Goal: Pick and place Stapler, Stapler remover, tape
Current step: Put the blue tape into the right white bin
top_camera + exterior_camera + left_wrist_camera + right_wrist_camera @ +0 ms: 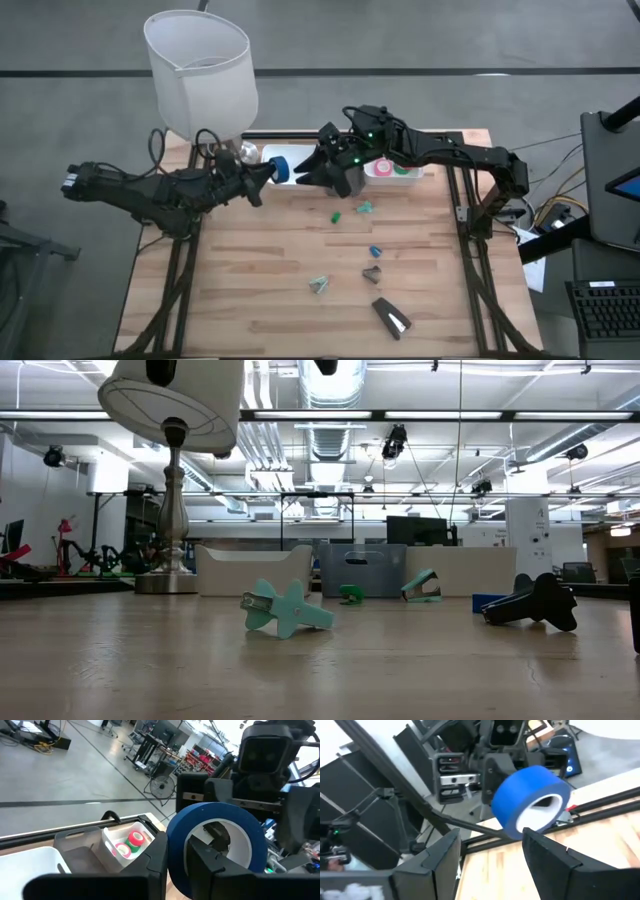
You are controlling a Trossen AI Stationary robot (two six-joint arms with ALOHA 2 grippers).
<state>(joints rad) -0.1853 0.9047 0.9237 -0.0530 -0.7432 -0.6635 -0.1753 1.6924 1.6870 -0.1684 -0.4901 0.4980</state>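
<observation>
Left end effector [268,172] pinches blue tape [281,168] above the wooden surface [250,270]; right end effector [312,170] spread beside it

Wood-plank surface [260,290]. Lamp [198,72] stands at the back left corner, white bin [392,170] along the back edge. Mid-right lie a green clip [337,214], teal remover [366,208], blue clip [376,251], dark remover [372,273], teal remover [319,286]; stapler [391,316] nearest the front.
</observation>
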